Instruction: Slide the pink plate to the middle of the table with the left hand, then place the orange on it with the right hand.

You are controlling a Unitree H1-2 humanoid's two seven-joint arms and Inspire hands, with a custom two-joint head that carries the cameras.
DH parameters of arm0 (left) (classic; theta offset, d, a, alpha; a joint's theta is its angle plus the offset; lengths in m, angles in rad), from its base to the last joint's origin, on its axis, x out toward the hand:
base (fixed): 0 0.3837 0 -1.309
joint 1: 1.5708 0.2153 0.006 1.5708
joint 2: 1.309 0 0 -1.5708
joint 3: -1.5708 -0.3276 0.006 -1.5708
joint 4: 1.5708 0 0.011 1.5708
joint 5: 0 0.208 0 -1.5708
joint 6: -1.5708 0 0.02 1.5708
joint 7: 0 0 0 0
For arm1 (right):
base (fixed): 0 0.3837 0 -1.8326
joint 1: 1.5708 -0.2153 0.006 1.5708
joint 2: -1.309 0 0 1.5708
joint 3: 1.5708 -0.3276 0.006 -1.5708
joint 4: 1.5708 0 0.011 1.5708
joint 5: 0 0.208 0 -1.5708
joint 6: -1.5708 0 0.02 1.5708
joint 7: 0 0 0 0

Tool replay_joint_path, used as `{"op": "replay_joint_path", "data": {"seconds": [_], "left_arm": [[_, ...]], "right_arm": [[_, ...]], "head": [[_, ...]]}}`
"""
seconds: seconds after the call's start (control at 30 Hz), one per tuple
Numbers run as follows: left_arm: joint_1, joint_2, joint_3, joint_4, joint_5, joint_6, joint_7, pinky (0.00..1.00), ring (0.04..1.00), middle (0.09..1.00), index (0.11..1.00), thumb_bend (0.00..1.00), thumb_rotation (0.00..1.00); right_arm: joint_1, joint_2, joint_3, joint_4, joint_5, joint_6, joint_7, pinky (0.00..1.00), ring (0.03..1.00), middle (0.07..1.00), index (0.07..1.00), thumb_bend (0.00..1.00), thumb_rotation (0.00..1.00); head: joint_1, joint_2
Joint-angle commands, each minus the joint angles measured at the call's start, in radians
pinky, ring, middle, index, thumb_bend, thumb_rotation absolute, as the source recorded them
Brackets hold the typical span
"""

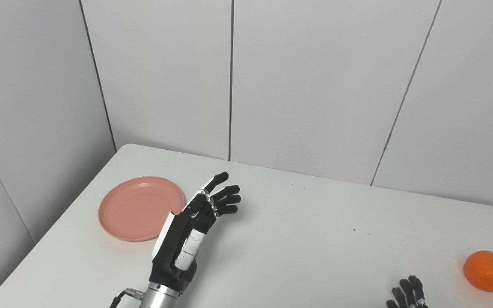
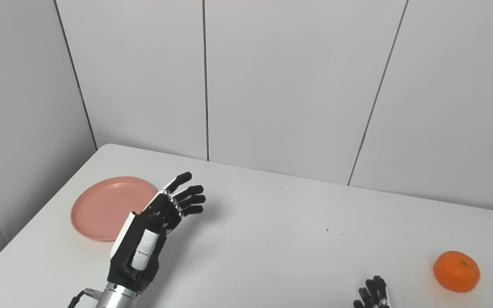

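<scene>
Pink plate (image 1: 139, 208): flat on the white worktop (image 1: 298, 239) at the far left; bare, holding nothing
Left hand (image 1: 193, 224): mine, raised just right of the plate, its near side overlapping the plate's right rim in view; whether it touches I cannot tell; fingers (image 1: 228, 199) spread and straight, pointing far-right, gripping nothing
Orange (image 1: 487, 271): on the worktop at the near right, well apart from the plate
Right hand (image 1: 407, 295): only my fingertips show at the bottom edge, left of the orange, apart from it; slightly separated; I cannot tell the pose
</scene>
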Motion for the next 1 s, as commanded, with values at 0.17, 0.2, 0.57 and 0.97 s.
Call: {"op": "replay_joint_path", "data": {"seconds": [0.17,0.2,0.57,0.97], "left_arm": [[-0.123,0.080,0.113,-0.006,-0.036,-0.044,0.019,0.83,0.819,0.818,0.875,0.97,0.92],[-0.138,0.088,0.128,-0.002,-0.039,-0.045,0.024,0.83,0.816,0.814,0.875,0.97,0.92],[-0.281,0.252,0.277,0.136,-0.150,-0.074,-0.001,0.86,0.846,0.840,0.898,1.00,0.83],[-0.382,0.434,0.360,0.329,-0.346,0.006,-0.098,0.83,0.868,0.867,0.916,1.00,0.80]], "right_arm": [[0.048,-0.016,-0.003,0.097,0.006,0.029,0.001,1.00,1.000,1.000,1.000,0.84,1.00],[0.048,-0.017,-0.002,0.099,0.004,0.028,0.000,1.00,1.000,1.000,1.000,0.84,1.00],[0.048,-0.016,0.006,0.099,-0.008,0.024,0.000,1.00,1.000,1.000,1.000,0.82,1.00],[0.059,-0.012,0.013,0.074,-0.015,0.032,-0.004,1.00,1.000,1.000,1.000,0.81,1.00]], "head": [[0.024,-0.007],[0.024,-0.008],[0.019,-0.003],[0.018,0.021]]}}
